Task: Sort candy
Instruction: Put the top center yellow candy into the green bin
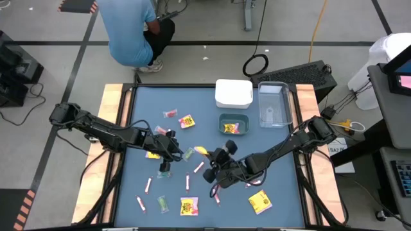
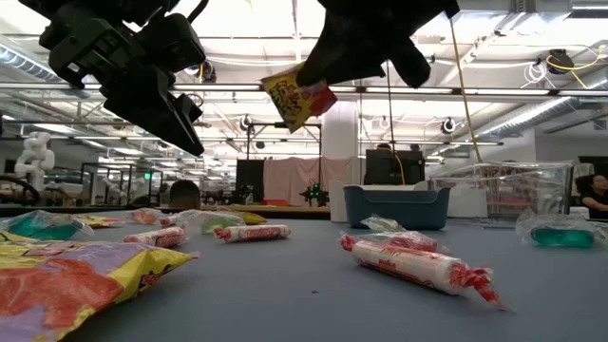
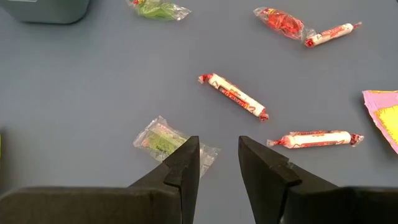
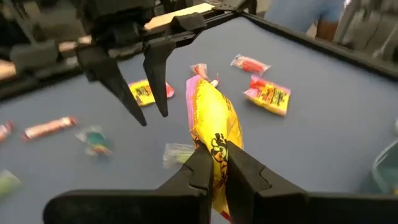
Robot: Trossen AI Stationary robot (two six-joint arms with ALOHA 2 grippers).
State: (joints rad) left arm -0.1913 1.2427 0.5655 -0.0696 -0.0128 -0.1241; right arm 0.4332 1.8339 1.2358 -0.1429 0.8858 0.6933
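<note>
Candy lies scattered on the blue table (image 1: 282, 192): yellow packets (image 1: 189, 205), pink-white sticks (image 1: 147, 185), and small green (image 1: 164, 204) and red (image 1: 170, 113) pieces. My right gripper (image 4: 216, 167) hangs above the table's middle, shut on a yellow packet (image 4: 213, 115), which also shows high up in the low view (image 2: 296, 95). My left gripper (image 3: 218, 163) is just to the left of it, open and holding nothing, tilted down over a green piece (image 3: 163, 138) with sticks (image 3: 235, 96) beyond. My right gripper pinches one end of the yellow packet (image 4: 217, 149) between its two fingers. The fingers come slanting down from the table's right side. The rest of the packet sticks out past the fingertips, tilted and lifted clear of the table (image 2: 296, 95).
At the far side stand a white container (image 1: 233, 93), a clear container (image 1: 274, 104) and a teal container (image 1: 223, 119) with a yellow packet inside. A person in a blue shirt (image 1: 128, 25) crouches beyond the far edge. The two grippers are close together.
</note>
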